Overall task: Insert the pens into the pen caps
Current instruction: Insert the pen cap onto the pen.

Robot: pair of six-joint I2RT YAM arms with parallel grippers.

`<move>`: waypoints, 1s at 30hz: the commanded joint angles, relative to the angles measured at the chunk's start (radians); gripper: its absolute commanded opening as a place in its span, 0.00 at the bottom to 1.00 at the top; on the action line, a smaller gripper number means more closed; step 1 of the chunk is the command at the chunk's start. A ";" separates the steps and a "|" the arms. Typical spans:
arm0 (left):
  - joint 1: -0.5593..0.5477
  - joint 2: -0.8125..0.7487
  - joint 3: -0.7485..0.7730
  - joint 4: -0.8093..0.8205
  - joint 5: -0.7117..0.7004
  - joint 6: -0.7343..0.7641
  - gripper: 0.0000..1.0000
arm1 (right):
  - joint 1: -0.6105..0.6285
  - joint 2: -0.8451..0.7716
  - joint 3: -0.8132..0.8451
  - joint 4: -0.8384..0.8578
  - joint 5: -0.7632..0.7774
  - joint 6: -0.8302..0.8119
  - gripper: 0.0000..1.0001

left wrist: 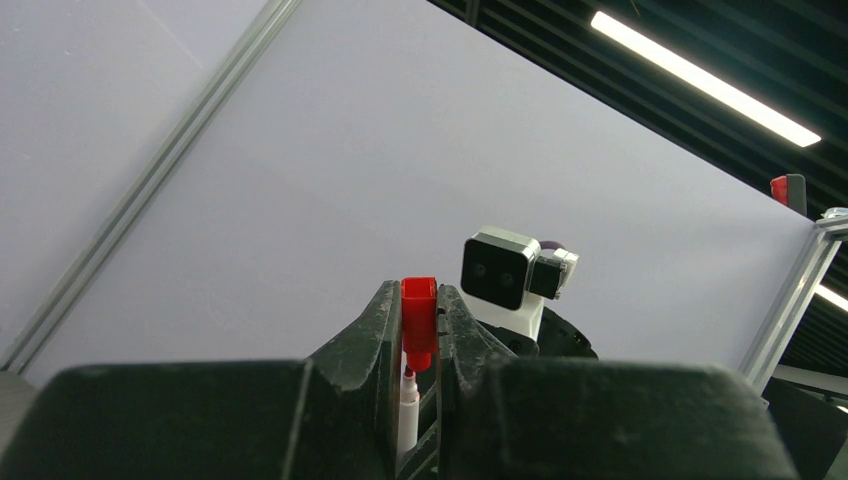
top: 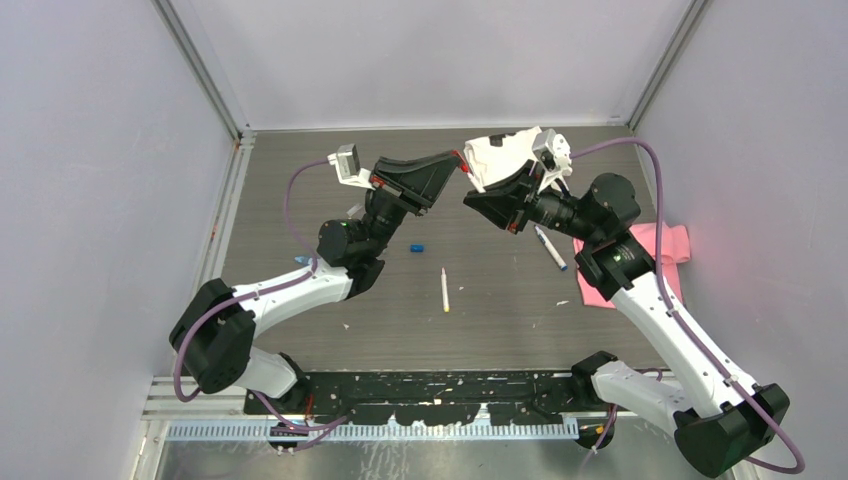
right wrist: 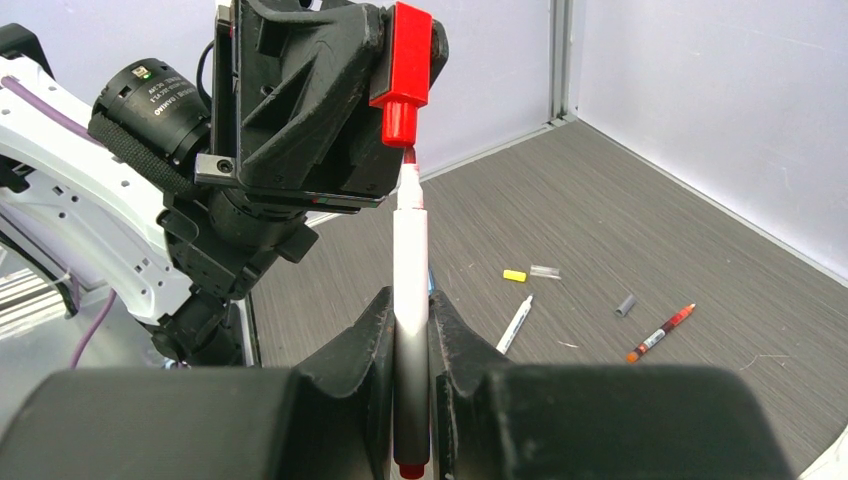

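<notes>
The grey table (top: 480, 310) has a pink cloth (top: 665, 245) at 3 o'clock. Up in the air, toward 12 o'clock, the two arms meet. The right gripper (right wrist: 410, 310) squeezes a white pen (right wrist: 410, 240) that stands at a slant. The left gripper (left wrist: 420, 300) pinches a red cap (right wrist: 405, 70) right at the pen's 12 o'clock, and the red tip is just at the cap's mouth. I think the pushing-in step is on. Next comes a straight push with the two kept in line. Another white pen (top: 444, 290) waits on the table, with a blue cap (top: 417, 246) at its 11 o'clock.
</notes>
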 commanded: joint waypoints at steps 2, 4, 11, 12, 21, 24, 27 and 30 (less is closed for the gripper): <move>-0.005 0.002 0.016 0.057 -0.005 0.000 0.01 | 0.003 -0.001 0.023 0.057 0.010 0.007 0.01; -0.004 0.003 0.016 0.057 -0.005 0.000 0.01 | 0.004 -0.001 0.023 0.061 0.011 0.008 0.01; -0.005 0.001 0.005 0.057 -0.018 0.006 0.01 | 0.003 -0.003 0.022 0.066 0.007 0.009 0.01; -0.004 0.000 0.002 0.057 -0.022 0.008 0.01 | 0.003 -0.004 0.022 0.066 0.006 0.009 0.01; -0.004 -0.001 -0.008 0.057 -0.026 0.009 0.01 | 0.003 -0.005 0.022 0.064 0.000 0.007 0.01; -0.005 0.002 -0.006 0.057 -0.026 0.006 0.01 | 0.003 -0.005 0.022 0.063 0.002 0.006 0.01; -0.005 0.005 -0.001 0.057 -0.015 -0.001 0.01 | 0.003 0.000 0.022 0.070 0.003 0.005 0.01; -0.005 0.014 0.008 0.057 0.003 -0.017 0.01 | 0.004 0.005 0.023 0.075 0.005 0.002 0.01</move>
